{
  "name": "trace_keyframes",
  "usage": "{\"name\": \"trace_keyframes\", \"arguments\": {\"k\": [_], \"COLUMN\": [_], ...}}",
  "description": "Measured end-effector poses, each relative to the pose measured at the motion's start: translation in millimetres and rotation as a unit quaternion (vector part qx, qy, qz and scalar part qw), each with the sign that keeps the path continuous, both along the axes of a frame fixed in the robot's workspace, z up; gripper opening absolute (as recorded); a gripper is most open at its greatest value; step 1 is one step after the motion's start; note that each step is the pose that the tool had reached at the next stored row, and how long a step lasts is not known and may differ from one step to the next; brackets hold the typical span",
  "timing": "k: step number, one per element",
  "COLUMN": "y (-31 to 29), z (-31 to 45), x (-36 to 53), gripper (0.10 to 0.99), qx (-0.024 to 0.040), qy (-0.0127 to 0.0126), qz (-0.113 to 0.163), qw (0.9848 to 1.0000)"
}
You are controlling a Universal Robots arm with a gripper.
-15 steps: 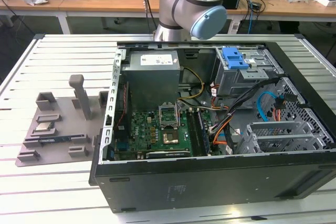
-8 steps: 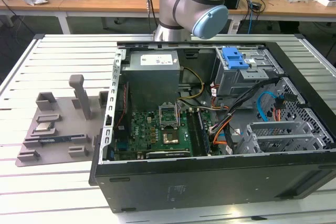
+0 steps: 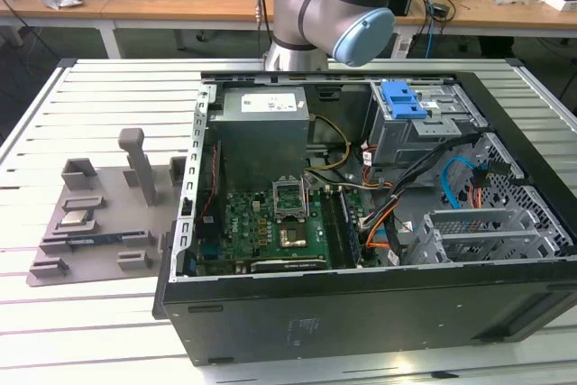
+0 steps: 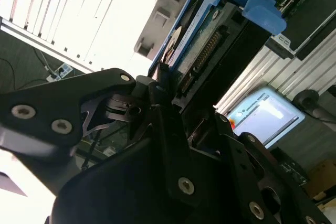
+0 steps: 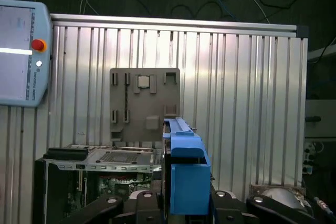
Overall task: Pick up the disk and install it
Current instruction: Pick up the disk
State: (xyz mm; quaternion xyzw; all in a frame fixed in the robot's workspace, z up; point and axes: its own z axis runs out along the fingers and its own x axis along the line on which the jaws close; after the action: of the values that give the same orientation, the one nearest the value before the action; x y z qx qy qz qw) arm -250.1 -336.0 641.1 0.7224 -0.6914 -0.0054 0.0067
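Big slatted metal table (image 3: 90, 105) carried an open computer case (image 3: 361, 322), lying on its side w/ the lid off & the insides showing. A robot arm (image 3: 334, 6) stood at the case's far side in the exterior view. Inside the case were a grey power box (image 3: 257, 132), a green circuit board (image 3: 270, 223) & a drive cage w/ a blue latch (image 3: 401, 101). A grey parts tray (image 3: 99, 223) sat on the table just beside the case, on the exterior view's left. The disk (image 4: 194, 35), in its blue frame, was off the table & outside the case, held on edge in the air. In the second wrist view the claw (image 4: 191, 103) was clenched on it, w/ black fingers (image 4: 165, 103) against its sides.
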Motion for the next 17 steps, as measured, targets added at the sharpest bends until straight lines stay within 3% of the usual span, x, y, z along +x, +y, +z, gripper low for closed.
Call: {"name": "trace_keyframes", "arguments": {"k": [1,9,17], "y": [0.0,0.0,0.0], "z": [-2.8,-18.3,-31.3], "x": [6.2,30.5,50.5], "gripper": [0.365,0.365,0.365], "qx": [-0.0001,-0.0001,-0.0001], "qy": [0.0000,0.0000,0.0000], "qz": [0.000,0.000,0.000], "qw": [1.0000,1.0000,1.0000]}}
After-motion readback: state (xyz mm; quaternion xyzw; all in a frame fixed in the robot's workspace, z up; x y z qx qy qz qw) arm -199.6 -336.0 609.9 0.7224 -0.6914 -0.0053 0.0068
